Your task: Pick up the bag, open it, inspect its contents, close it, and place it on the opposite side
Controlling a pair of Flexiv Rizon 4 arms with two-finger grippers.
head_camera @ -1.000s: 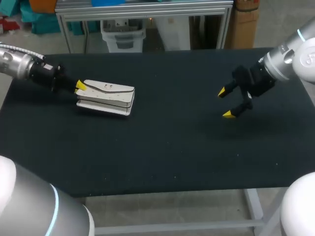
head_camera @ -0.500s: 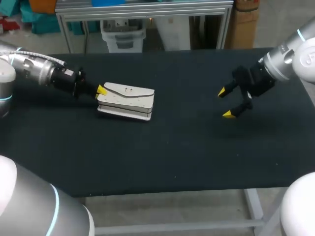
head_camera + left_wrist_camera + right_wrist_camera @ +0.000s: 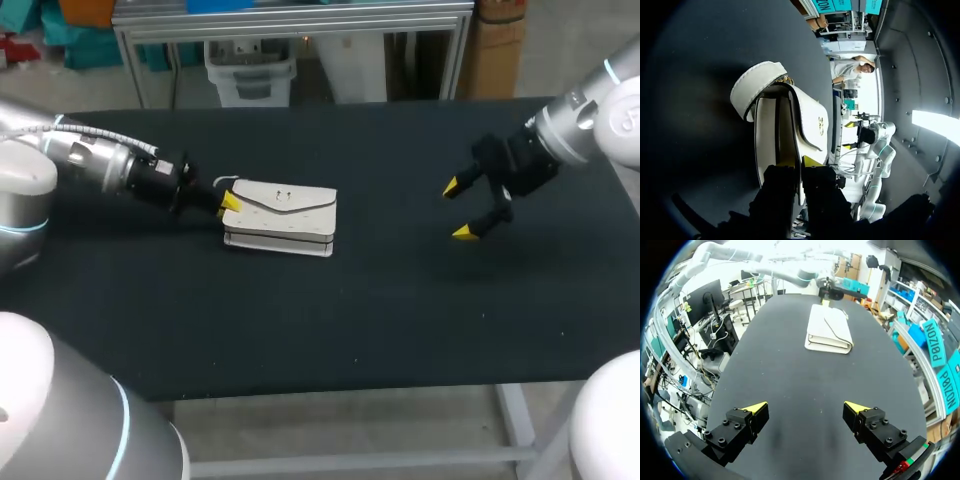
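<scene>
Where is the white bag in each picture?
Head view: the white bag lies left of the middle of the black table.
Left wrist view: the bag is straight ahead, its near edge gripped between this arm's jaws.
Right wrist view: the bag lies far ahead of the right arm's open jaws, across the table.
Shared landmark: the left arm's yellow-tipped jaws, at one end of the bag in every view.
</scene>
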